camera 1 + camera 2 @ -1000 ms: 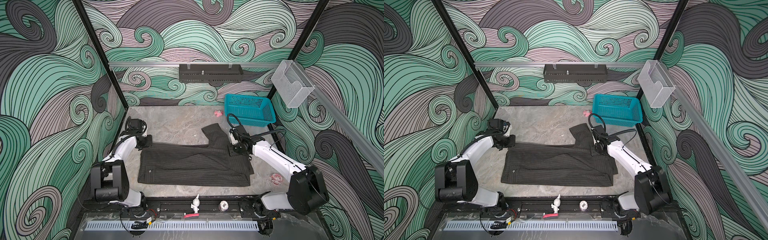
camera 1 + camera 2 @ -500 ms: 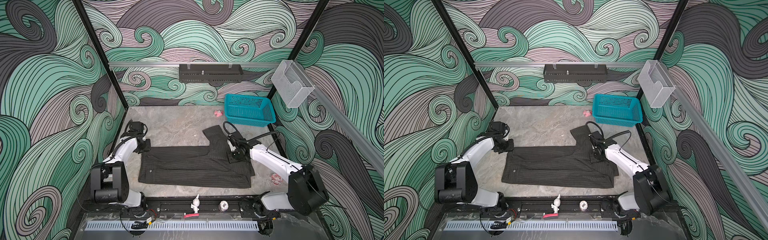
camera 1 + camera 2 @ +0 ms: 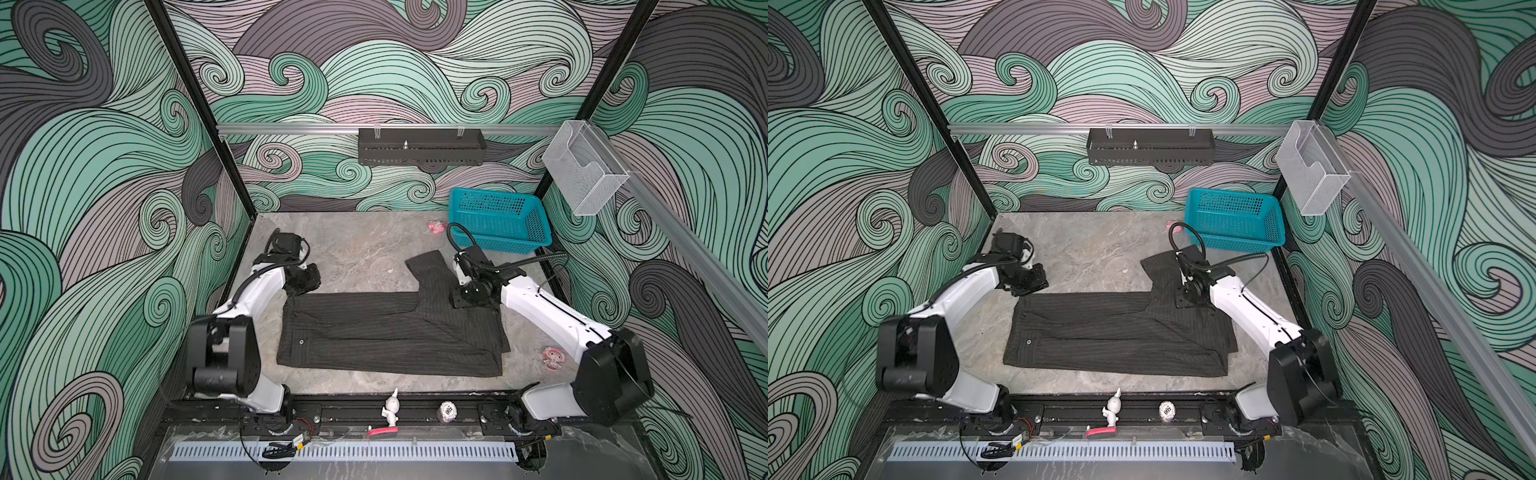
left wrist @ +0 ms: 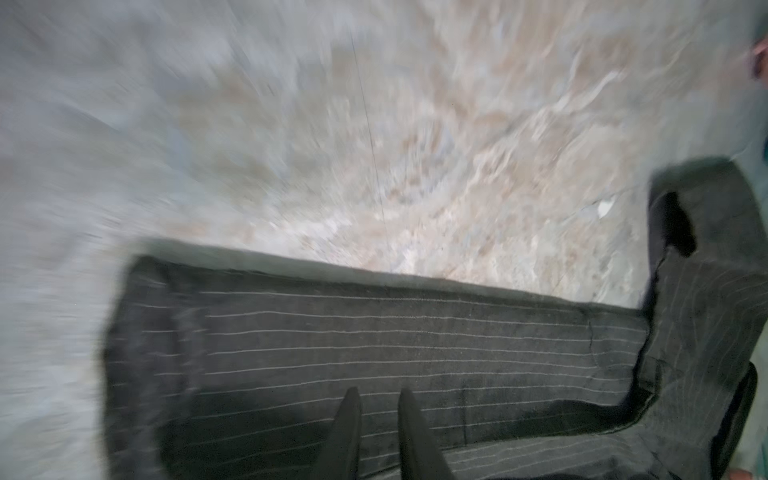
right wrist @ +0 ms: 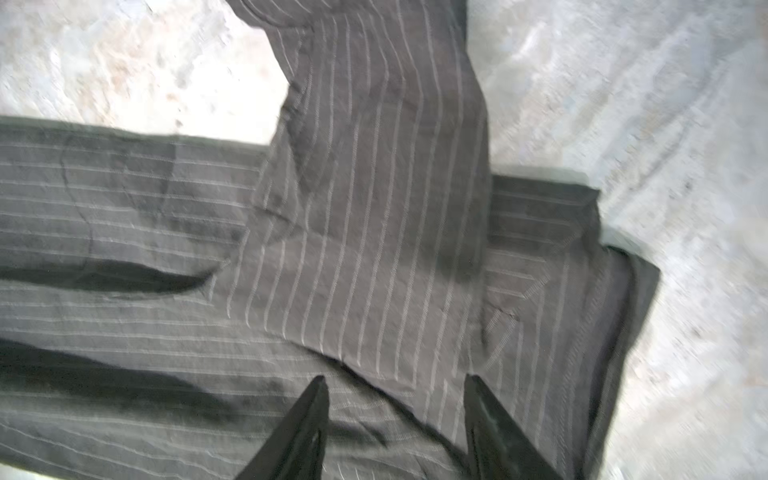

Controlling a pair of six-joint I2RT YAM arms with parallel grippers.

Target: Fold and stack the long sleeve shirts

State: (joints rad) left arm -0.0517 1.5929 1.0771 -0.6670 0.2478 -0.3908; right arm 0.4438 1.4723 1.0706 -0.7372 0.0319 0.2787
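Right now the pinstriped shirt (image 3: 390, 332) is lying flat in the middle of the marble tabletop (image 3: 357, 249), its long axis running side to side. One sleeve (image 3: 432, 270) is sticking out crosswise toward the teal basket (image 3: 498, 224), and the right gripper (image 5: 395, 382) is hovering over its root, jaws spread and empty. The left gripper (image 4: 376, 395) is hanging over the opposite end, fingers (image 4: 345, 428) barely parted, holding nothing. For folding that sleeve in, the right gripper is sitting nearer.

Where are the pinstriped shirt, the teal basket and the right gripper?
pinstriped shirt (image 3: 386, 332): in a top view, middle of the body.
teal basket (image 3: 505, 244): in a top view, near outer wall.
right gripper (image 5: 395, 380): right wrist view, midway between the open fingertips.
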